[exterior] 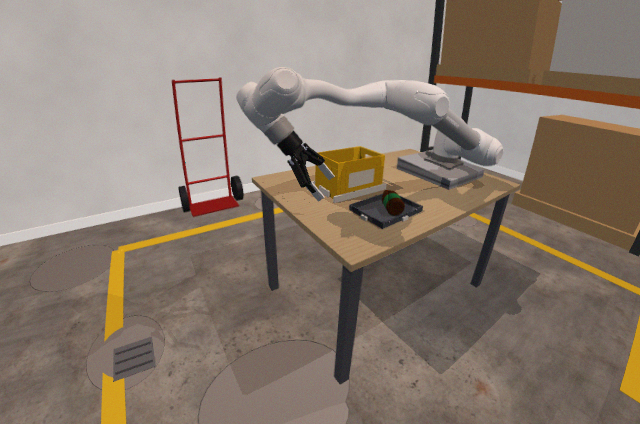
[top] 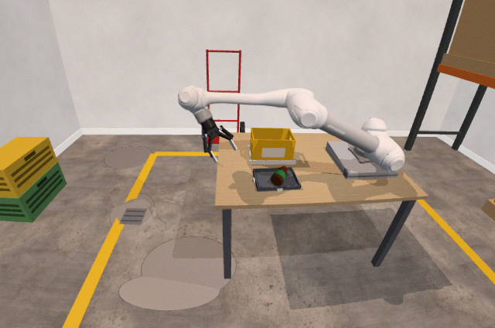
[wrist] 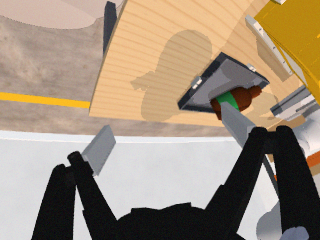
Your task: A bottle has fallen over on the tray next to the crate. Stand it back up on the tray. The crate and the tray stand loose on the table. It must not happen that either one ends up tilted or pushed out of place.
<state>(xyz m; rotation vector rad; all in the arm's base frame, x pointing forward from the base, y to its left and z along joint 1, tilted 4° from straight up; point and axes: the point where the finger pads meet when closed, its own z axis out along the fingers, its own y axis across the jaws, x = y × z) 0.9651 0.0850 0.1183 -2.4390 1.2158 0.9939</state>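
On the tray [top: 261,186] [exterior: 383,224] [wrist: 187,104], the bottle [top: 279,175] [exterior: 392,203] [wrist: 237,99] lies on its side near the crate [top: 273,149] [exterior: 343,176] [wrist: 295,37]; our gripper [top: 226,155] [exterior: 325,186] [wrist: 165,123] hangs apart, jaws spread wide and holding nothing. Reaching too low, we could tilt the tray; swinging wide, we could shove the crate.

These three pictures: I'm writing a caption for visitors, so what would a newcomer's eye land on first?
Probably the white arm, reaching across the wooden table with its black pincer open at the far end from its base. Next, the bright yellow crate standing on the table. Then the brown bottle with a green band, lying on its side on the dark tray.
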